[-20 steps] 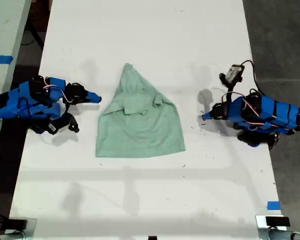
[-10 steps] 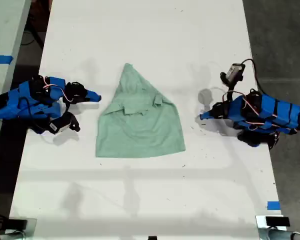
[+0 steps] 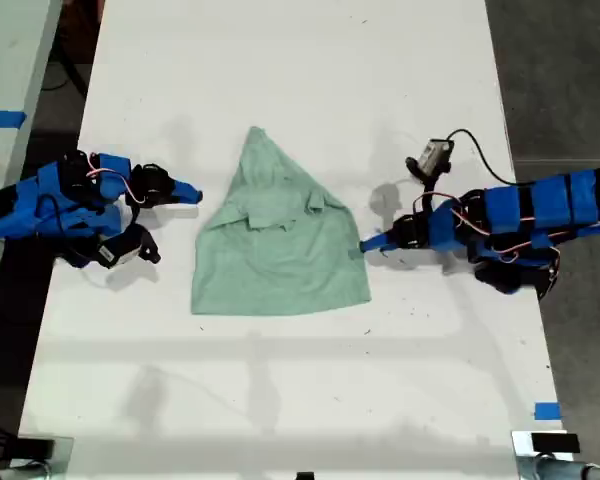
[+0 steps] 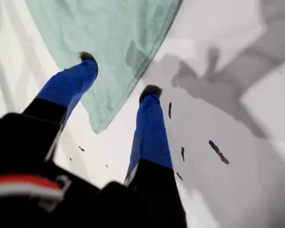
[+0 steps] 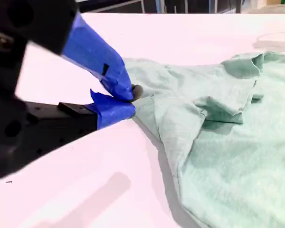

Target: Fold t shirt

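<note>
Exterior view shows the white counter with the t shirt lying at its middle, rumpled, narrowing to a point at the far end. The first end effector is at the shirt's edge on the exterior view's right, its jaws spread wide with one fingertip over the fabric and the other on bare counter. The second end effector has its jaws pressed together just beside the opposite edge. Since a second ago the first arm has stretched in to the shirt; the second arm has not moved.
</note>
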Controlling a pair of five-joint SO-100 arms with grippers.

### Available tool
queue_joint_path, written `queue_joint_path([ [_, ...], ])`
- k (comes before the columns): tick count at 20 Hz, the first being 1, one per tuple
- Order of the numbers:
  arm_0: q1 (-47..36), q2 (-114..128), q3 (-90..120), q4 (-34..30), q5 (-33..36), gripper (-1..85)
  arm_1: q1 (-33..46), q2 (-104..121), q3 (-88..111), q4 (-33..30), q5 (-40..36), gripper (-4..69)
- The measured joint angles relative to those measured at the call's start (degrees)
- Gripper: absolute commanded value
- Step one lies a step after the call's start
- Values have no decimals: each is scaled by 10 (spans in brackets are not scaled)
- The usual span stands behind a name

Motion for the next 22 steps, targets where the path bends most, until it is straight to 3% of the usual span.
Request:
queue_joint_path([
  [3, 0, 0, 0, 0, 0, -2, -17, -91, -1, -72, 17, 208],
  [9, 1, 0, 0, 0, 0, -2, -48, -387, -195, -119, 20, 215],
  [10, 2, 0, 0, 0, 0, -2, -54, -431, -235, -120, 17, 144],
  [11, 2, 0, 0, 0, 0, -2, -57, -470, -273, -120, 14, -3],
  [12, 2, 0, 0, 0, 0, -2, -61, -497, -308, -114, 12, -3],
  [16, 4, 0, 0, 0, 0, -2, -62, -501, -352, -41, -2, -3],
  [22, 4, 0, 0, 0, 0, -2, -30, -375, -378, 160, -47, -2],
])
